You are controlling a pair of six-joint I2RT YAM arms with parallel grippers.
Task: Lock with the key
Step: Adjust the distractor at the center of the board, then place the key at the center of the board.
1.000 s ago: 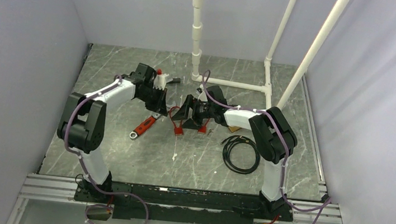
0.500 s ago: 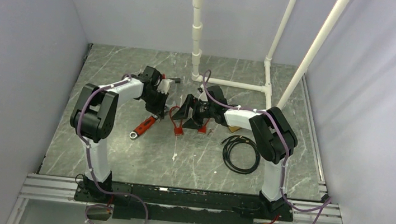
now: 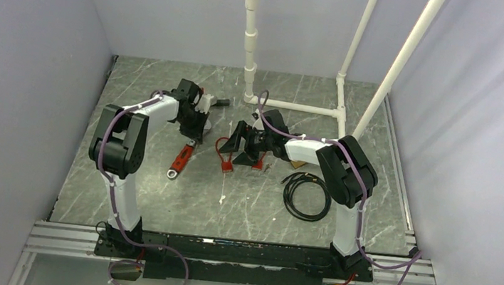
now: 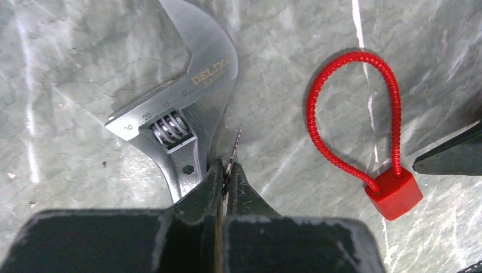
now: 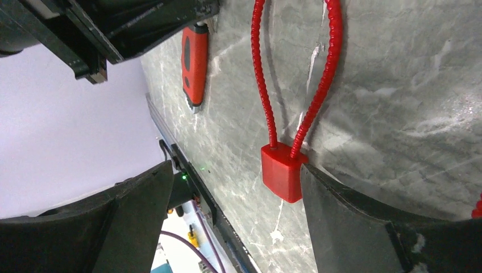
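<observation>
left pincer [image 3: 195, 134] has shifted left – elbow swung inward – over the wrench [image 3: 181, 159].

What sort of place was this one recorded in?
Probably a lab robot cell: plain grey walls box in a marble-patterned table, with a white pipe frame at the back and an aluminium rail in front.

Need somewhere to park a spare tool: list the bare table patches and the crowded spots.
Bare: the near strip of table between the wrench, the black cable coil and the arm bases; also the far-left corner behind the left end effector. Crowded: the middle, where wrench, red cable lock and right end effector bunch together.
</observation>
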